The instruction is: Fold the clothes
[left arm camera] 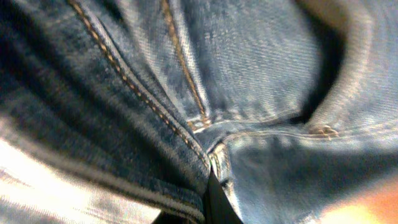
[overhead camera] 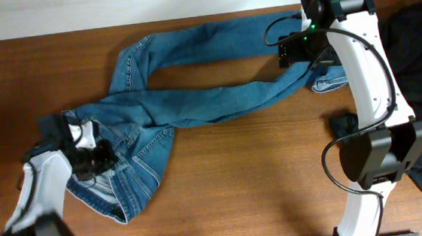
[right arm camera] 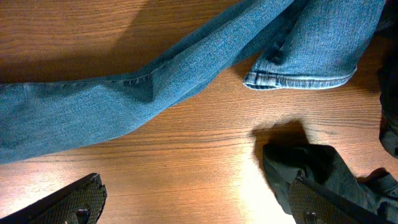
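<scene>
The blue denim jeans [overhead camera: 209, 99] lie spread across the wooden table [overhead camera: 261, 182], waist at the lower left, the two legs crossing and running up to the right. My left gripper [overhead camera: 87, 154] is down on the waist end. In the left wrist view denim seams and stitching [left arm camera: 267, 74] fill the frame, and a dark finger [left arm camera: 214, 205] is buried in the fabric. My right gripper [overhead camera: 296, 47] hovers by the leg ends, open and empty over bare wood [right arm camera: 199, 205]. A leg [right arm camera: 93, 112] and a hemmed cuff [right arm camera: 298, 79] lie beyond it.
A black garment [overhead camera: 416, 34] lies at the table's right edge. A small dark cloth [overhead camera: 347, 126] lies near the right arm's base, close to my right finger in the wrist view [right arm camera: 305, 168]. The table's far edge runs just behind the jeans.
</scene>
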